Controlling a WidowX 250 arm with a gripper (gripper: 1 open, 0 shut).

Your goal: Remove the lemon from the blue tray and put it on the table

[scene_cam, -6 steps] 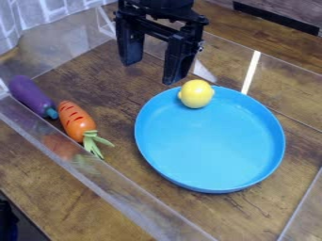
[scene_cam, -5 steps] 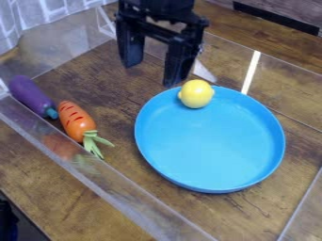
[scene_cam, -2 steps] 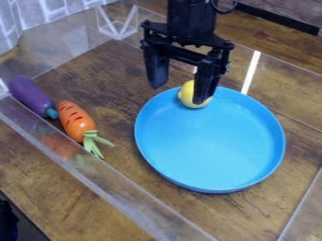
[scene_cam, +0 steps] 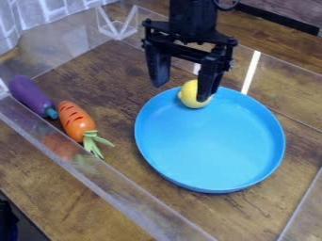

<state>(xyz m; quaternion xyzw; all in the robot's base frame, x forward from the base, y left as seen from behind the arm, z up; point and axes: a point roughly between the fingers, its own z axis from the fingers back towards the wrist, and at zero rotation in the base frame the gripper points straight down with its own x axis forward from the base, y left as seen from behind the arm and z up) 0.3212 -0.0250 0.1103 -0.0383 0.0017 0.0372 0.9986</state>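
Note:
The yellow lemon lies in the blue tray, close to its far rim. My gripper points down over that rim, open, with nothing between its black fingers. The left finger stands just left of the lemon, and the right finger covers the lemon's right side in this view. Whether a finger touches the lemon cannot be told. The dark brown wooden table lies all around the tray.
An orange carrot and a purple eggplant lie on the left of the table. A clear plastic wall runs along the near left edge. A glossy streak marks the wood behind the tray.
The gripper has moved right and nearer, from behind and left of the tray to over the lemon, staying open. The lemon, carrot and eggplant have not moved.

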